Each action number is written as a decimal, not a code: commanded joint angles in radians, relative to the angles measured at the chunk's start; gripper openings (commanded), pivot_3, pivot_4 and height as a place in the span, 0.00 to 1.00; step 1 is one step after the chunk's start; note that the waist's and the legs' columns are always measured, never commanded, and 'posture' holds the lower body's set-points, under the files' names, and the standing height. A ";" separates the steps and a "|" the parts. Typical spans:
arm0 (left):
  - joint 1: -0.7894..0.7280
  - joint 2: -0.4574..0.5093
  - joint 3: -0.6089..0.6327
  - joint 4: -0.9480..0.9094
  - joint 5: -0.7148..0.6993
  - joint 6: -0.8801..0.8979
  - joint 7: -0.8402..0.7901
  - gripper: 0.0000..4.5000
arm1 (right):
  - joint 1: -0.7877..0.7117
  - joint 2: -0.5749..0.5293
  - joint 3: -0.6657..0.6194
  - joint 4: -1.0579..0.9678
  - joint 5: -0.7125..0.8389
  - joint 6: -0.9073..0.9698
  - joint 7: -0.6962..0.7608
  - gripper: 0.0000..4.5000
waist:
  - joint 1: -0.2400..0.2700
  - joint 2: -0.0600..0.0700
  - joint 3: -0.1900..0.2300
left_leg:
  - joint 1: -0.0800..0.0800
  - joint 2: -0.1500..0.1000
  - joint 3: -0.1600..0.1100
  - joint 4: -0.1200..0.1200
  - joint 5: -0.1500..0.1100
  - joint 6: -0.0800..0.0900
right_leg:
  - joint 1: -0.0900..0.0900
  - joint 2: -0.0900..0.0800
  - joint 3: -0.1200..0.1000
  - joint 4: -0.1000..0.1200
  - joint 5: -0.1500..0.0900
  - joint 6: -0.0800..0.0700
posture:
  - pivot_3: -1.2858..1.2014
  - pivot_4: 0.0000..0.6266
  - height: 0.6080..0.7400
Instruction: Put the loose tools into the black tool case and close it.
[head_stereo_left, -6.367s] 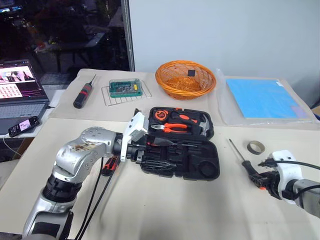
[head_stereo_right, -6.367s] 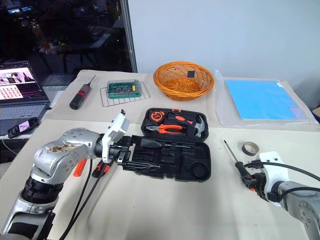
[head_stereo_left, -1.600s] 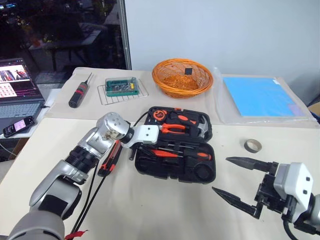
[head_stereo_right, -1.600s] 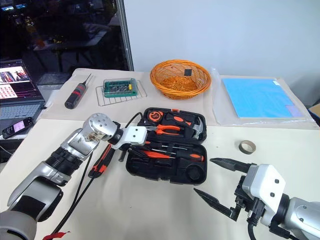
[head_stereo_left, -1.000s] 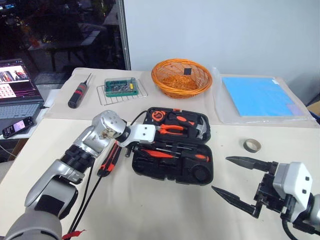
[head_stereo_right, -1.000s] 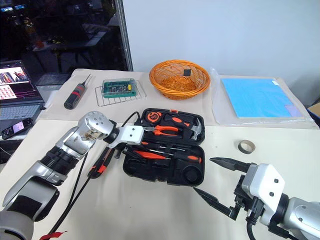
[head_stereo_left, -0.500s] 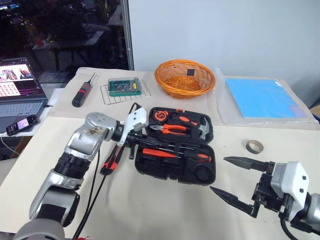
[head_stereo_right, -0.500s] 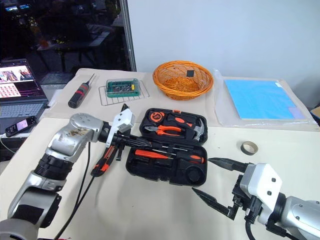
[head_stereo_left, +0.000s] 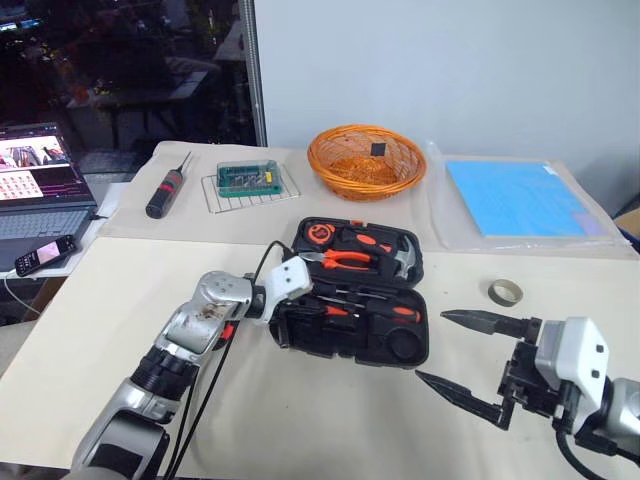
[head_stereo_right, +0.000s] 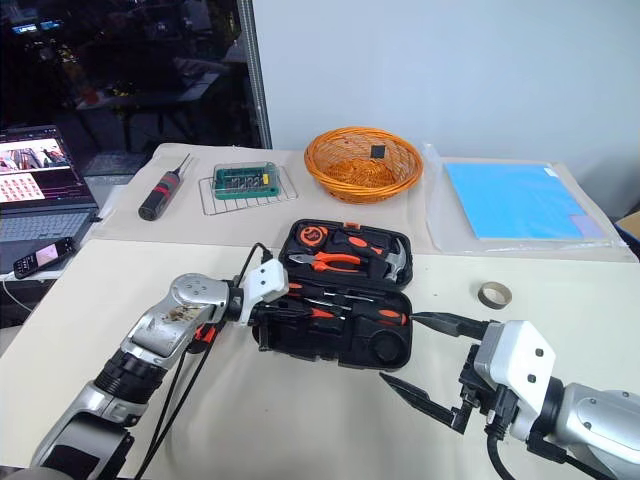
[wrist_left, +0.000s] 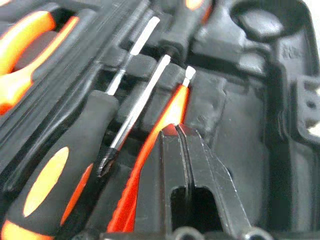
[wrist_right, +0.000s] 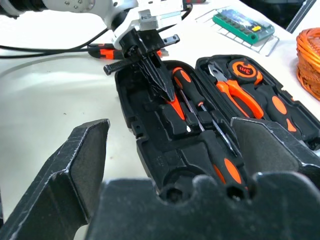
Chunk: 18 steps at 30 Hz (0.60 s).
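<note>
Left wrist view: we see the left end effector (wrist_left: 179, 131) clenched, tips pressed into the lower tray of the black tool case (head_stereo_left: 400, 345), on or just beside a slim orange screwdriver (wrist_left: 150, 165); can't tell if it's pinched. Two more orange-and-black screwdrivers (wrist_left: 55, 185) lie in recesses beside it. The right end effector (head_stereo_left: 462, 355) hangs released, jaws wide, just right of the case, above the bench (head_stereo_left: 300, 420). Case lies open, centre of bench; pliers (head_stereo_left: 345, 258) sit in its lid half. No readable writing on anything. One orange-black tool (wrist_right: 102, 49) lies loose on the bench left of the case. Further out: tape roll (head_stereo_left: 507, 292), orange basket (head_stereo_left: 365, 158), blue sheet (head_stereo_left: 520, 198), laptop (head_stereo_left: 40, 190), w/ a white wall behind.
</note>
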 joint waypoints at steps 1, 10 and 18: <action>-0.007 0.010 0.359 -0.259 -0.190 0.328 0.213 0.15 | -0.070 -0.009 0.032 0.027 0.028 -0.041 0.030 1.00 | -0.007 -0.002 0.002 | -0.002 0.001 0.000 0.000 0.000 -0.001 | -0.002 0.000 0.000 0.000 0.001 0.000 | 0.52 0.24 1.00; 0.283 0.003 0.453 -0.648 -0.171 0.700 0.543 0.91 | -0.197 -0.033 0.115 0.130 0.024 -0.065 0.124 1.00 | 0.010 -0.004 0.003 | 0.001 -0.002 0.001 -0.002 -0.002 -0.004 | 0.001 0.001 0.002 0.000 0.002 0.004 | 0.52 0.24 1.00; 0.407 -0.009 0.368 -0.678 -0.103 0.753 0.698 0.66 | -0.235 -0.051 0.109 0.165 0.031 -0.057 0.164 1.00 | 0.015 -0.004 0.003 | 0.002 -0.001 0.001 -0.002 -0.007 -0.011 | 0.001 0.001 0.003 -0.001 0.002 -0.005 | 0.52 0.24 1.00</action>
